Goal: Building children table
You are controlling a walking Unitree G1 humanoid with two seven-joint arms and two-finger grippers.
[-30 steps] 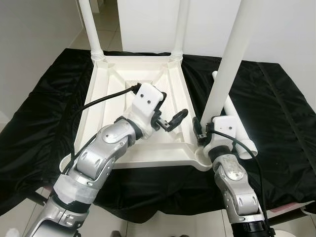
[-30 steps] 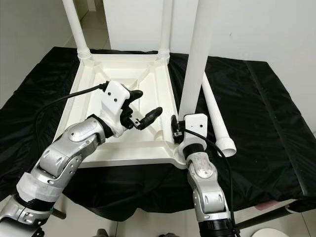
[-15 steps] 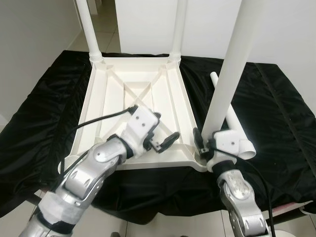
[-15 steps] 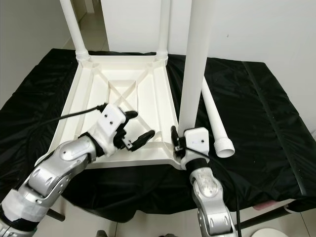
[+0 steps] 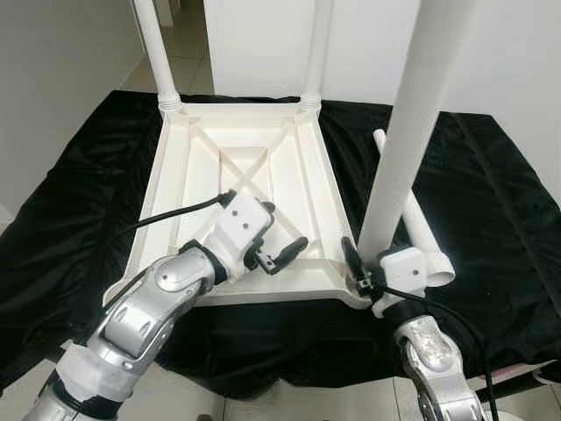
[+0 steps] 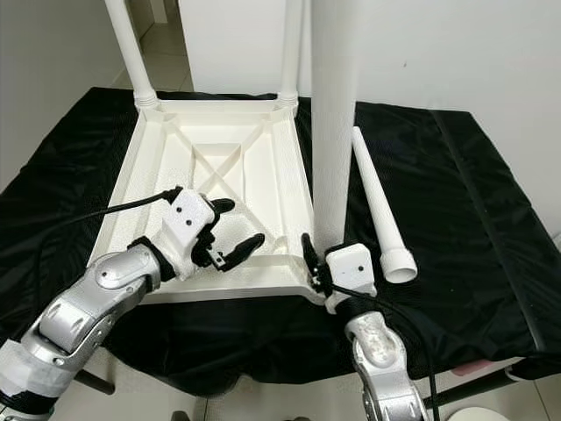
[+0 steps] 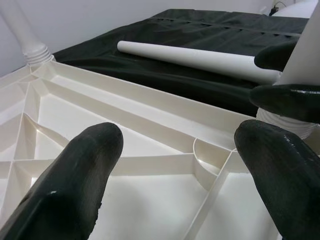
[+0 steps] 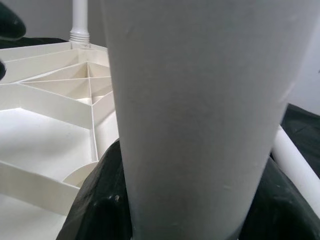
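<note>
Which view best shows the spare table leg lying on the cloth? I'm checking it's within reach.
The right eye view: the spare leg shows whole. The left eye view hides its middle; each wrist view catches part.

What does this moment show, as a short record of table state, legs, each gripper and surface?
table top: white, upside down, ribbed underside up
fitted legs: two at the far corners
held leg: upright at the near right corner
loose leg: lying on the cloth to the right
right gripper: shut on the held leg near its base
left gripper: open above the underside's near edge
surface: black cloth
</note>
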